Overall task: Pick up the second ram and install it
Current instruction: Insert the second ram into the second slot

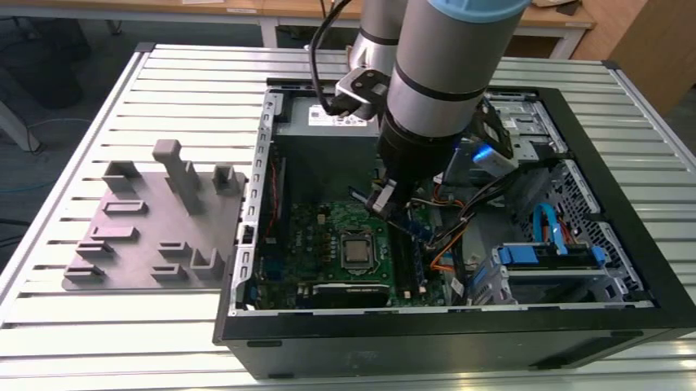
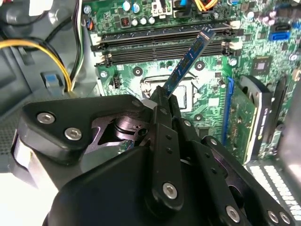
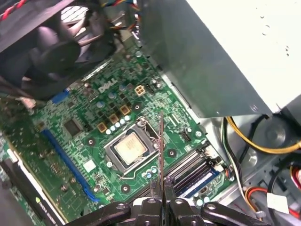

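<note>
Inside the open case (image 1: 248,244), which lies toward the table's (image 1: 163,90) edge on the exterior view's right, the arm (image 1: 435,81) reaches down over the board (image 1: 321,228). Its gripper (image 1: 383,199) hangs above the board, near the socket (image 1: 357,247).

In the second wrist view the gripper (image 2: 165,100) is pinching the ram (image 2: 188,59) by one end, its black fingers (image 2: 160,117) pressed against the stick's two flat faces. The ram slants up and away from the fingers, crossing over the socket (image 2: 188,96), and its free end points at the slots (image 2: 160,42) along the board's edge. It sits in no slot. Whether its tip touches them I cannot tell.

In the first wrist view the ram (image 3: 161,146) shows edge-on as a thin dark line rising from the gripper (image 3: 161,188), just beside the socket (image 3: 129,148). The slots (image 3: 193,172) lie near the fingers. One slot shows blue and may perhaps hold a stick.

Near the table's opposite edge, beside the case, rests a grey fixture (image 1: 152,232) with upright posts.
</note>
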Robot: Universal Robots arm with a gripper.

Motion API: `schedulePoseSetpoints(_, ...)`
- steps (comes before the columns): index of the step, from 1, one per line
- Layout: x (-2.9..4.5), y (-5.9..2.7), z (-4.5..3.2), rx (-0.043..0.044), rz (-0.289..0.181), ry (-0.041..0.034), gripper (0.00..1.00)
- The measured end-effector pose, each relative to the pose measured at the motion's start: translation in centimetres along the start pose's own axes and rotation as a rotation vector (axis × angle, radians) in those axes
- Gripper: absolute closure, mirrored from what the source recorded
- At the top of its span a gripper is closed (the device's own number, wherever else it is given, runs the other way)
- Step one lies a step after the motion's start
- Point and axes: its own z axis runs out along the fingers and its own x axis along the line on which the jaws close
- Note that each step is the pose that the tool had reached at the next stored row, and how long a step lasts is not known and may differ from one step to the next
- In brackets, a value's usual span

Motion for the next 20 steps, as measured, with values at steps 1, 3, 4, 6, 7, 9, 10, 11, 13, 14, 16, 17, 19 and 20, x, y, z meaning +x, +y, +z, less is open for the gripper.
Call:
schedulePoseSetpoints(1,0.0,0.0,0.0,0.0004,0.015,-0.0008,0.89)
schedulePoseSetpoints(3,0.0,0.0,0.01,0.0013,0.046,-0.0025,0.89)
schedulePoseSetpoints(4,0.0,0.0,0.01,0.0018,0.062,-0.0032,0.89)
schedulePoseSetpoints(6,0.0,0.0,0.01,0.0027,0.092,-0.005,0.89)
schedulePoseSetpoints(7,0.0,0.0,0.02,0.0032,0.107,-0.0057,0.89)
schedulePoseSetpoints(9,0.0,0.0,0.02,0.0041,0.138,-0.0073,0.89)
schedulePoseSetpoints(10,0.0,0.0,0.02,0.0045,0.152,-0.0081,0.89)
schedulePoseSetpoints(11,0.0,0.0,0.03,0.0048,0.166,-0.0088,0.89)
schedulePoseSetpoints(13,0.0,0.0,0.04,0.0057,0.194,-0.0103,0.89)
schedulePoseSetpoints(14,0.0,0.0,0.04,0.0061,0.207,-0.0111,0.89)
schedulePoseSetpoints(16,0.0,0.0,0.05,0.0069,0.236,-0.0126,0.89)
schedulePoseSetpoints(17,0.0,0.0,0.05,0.0073,0.25,-0.0133,0.89)
schedulePoseSetpoints(19,0.0,0.0,0.06,0.0081,0.277,-0.0148,0.89)
schedulePoseSetpoints(20,0.0,0.0,0.06,0.0085,0.291,-0.0155,0.89)
